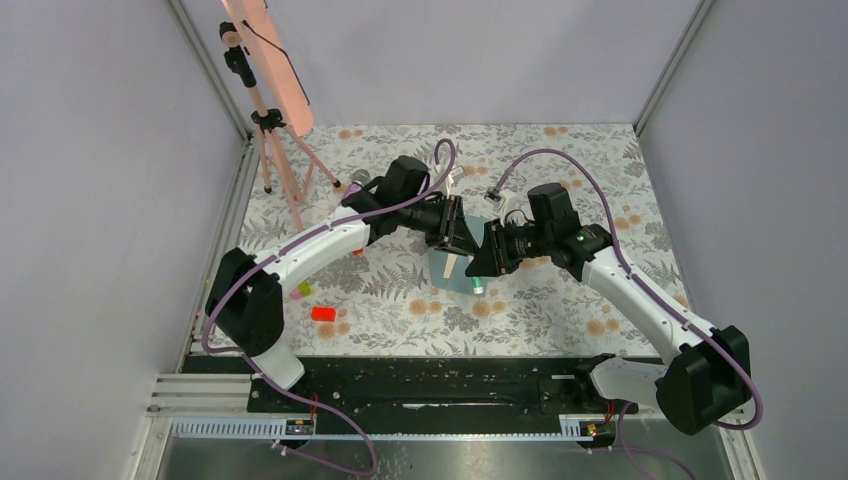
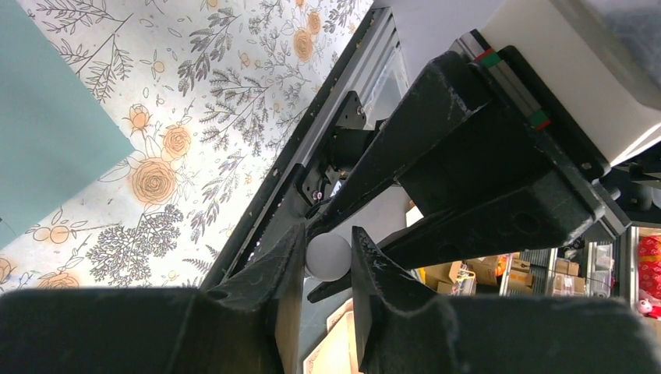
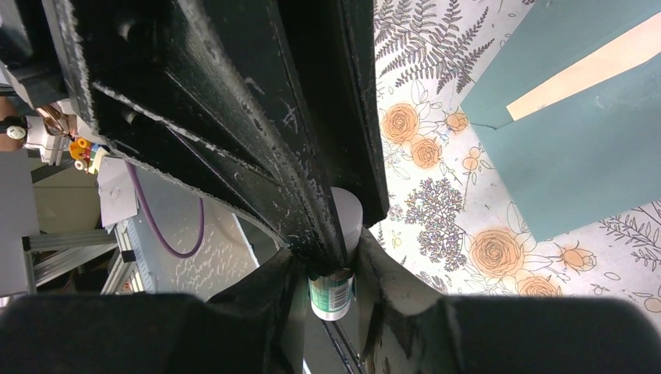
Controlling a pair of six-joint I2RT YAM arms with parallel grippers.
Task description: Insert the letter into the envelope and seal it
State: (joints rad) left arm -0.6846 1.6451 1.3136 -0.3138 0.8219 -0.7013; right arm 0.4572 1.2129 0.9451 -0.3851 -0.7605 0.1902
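The teal envelope (image 1: 444, 276) (image 2: 47, 132) (image 3: 577, 156) lies flat at mid-table, its flap open. The tan letter (image 3: 581, 74) (image 1: 456, 264) shows as a strip inside it. Both grippers meet high above the envelope. My right gripper (image 1: 487, 262) (image 3: 334, 269) is shut on a glue stick (image 3: 331, 294) (image 1: 478, 286) with a green-and-white label. My left gripper (image 1: 466, 240) (image 2: 327, 249) faces it, with both fingers against the stick's white cap (image 2: 327, 258) (image 3: 348, 214).
A red block (image 1: 322, 313) and a yellow-green block (image 1: 303, 289) lie left of the envelope. A tripod (image 1: 272, 150) with a salmon-pink panel (image 1: 270, 55) stands at the back left. The black base rail (image 1: 400, 385) runs along the near edge.
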